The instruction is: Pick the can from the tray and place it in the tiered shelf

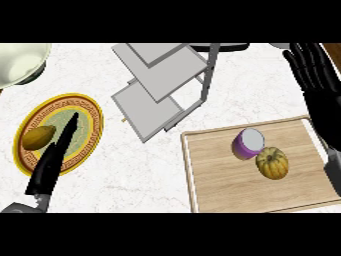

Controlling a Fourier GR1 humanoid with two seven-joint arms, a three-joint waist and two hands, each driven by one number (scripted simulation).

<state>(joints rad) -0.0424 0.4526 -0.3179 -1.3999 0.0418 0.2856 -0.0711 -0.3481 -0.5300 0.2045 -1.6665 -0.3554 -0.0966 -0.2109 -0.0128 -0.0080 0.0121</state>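
Purple can (pixel 250 142) stands upright on the wooden tray (pixel 225 190), lower right of frame, touching a small yellow-orange pumpkin (pixel 272 163) beside it. Grey tiered shelf (pixel 165 85) sits top centre on the white marble desk (pixel 129 180). My right robot hand (pixel 313 62), upper right, fingers straight and spread, holds nothing. My left robot hand (pixel 55 160), lower left, fingers straight together, lies over the yellow-rimmed plate (pixel 92 107) with a lemon (pixel 38 137). Pale bowl (pixel 10 65) top left.

We find no readable text, labels, brands or numbers anywhere. The purple can (pixel 250 142) on the wooden tray (pixel 217 172) at 4 o'clock shows a plain side, and the patterned plate (pixel 92 117) at 9 o'clock carries ornament only.
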